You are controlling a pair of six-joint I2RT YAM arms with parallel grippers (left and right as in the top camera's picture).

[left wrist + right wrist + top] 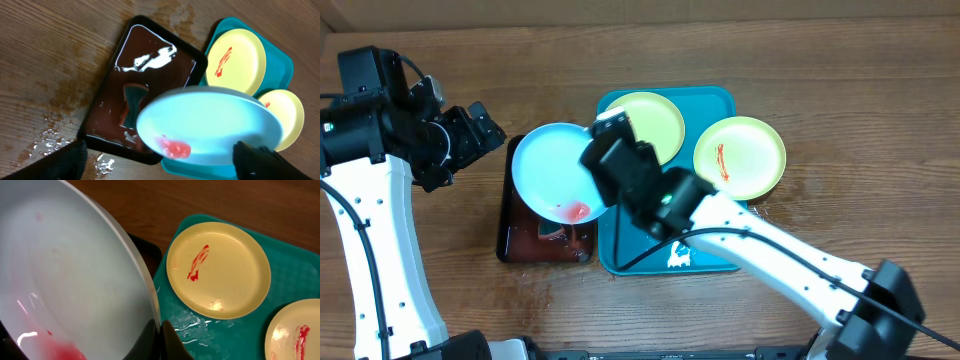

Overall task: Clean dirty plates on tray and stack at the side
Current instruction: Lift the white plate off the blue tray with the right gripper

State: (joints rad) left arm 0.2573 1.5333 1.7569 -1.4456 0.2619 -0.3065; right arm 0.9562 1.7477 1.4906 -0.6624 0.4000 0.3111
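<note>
Overhead cam first: got the right end effector (592, 133) pinched shut on the rim of the blue plate (550, 165), holding it tilted over the dark tray (503, 225) w/ the black rim, just left of the turquoise tray (710, 102). Can see a red sauce blob (575, 211) at the low edge of that plate, so not clean yet imo. Left end effector (485, 133) spread wide, gripping nothing, just beside the plate's left rim but apart from it afaict. Same story from left wrist cam: both fingers (62, 161) far apart at the frame's bottom corners, nothing clamped btwn them.

Re the other 2: first yellow-green plate (655, 125) lying flat on the turquoise tray, partly hidden under the right arm (750, 235). Second yellow-green plate (745, 160) at the tray's right edge, hanging over the rim toward the tabletop (840, 80); can't tell how much rests on which. Red smear (721, 160) plain on that 2nd one, and smears on both per right wrist cam.

Progress-wise: early days, prob. Zero plates stacked at the side, no stack anywhere in view. Plate 1 of 3 mid-clean at best, sauce yet to come off. Left to do: finish the blue one, set it down off to the side, then repeat for both yellow-green ones & pile them on top. Wet-looking dark tray btw, w/ some dark shape in it, too murky to ID.
</note>
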